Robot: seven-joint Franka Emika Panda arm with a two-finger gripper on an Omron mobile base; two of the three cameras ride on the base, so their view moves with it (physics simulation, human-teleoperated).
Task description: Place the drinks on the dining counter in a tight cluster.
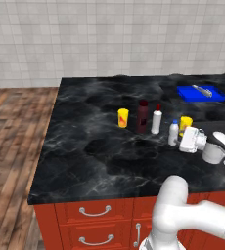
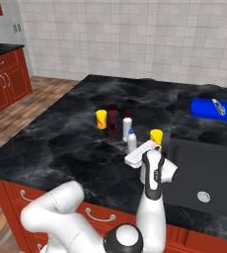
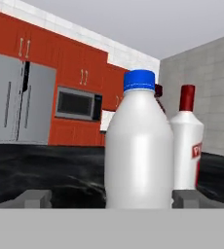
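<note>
While the gripper [image 3: 111, 198] stands with jaws spread wide, the blue-capped bottle [image 3: 139, 146] rises upright between its tips, unclasped. Just behind it on the black bench [image 1: 85, 151] stands the white red-capped bottle [image 1: 156, 120], with a yellow can [image 1: 186, 123] close beside. Farther along are the maroon bottle [image 1: 142, 116] and second yellow can [image 1: 123, 117]. A blue tray [image 1: 200, 93] lies beyond.

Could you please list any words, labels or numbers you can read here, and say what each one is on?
None can be read.
Red-capped white bottle: a red label mark cut off at its edge, illegible.
Yellow cans: red marks, too small to read.
Blue-capped bottle: plain.
</note>
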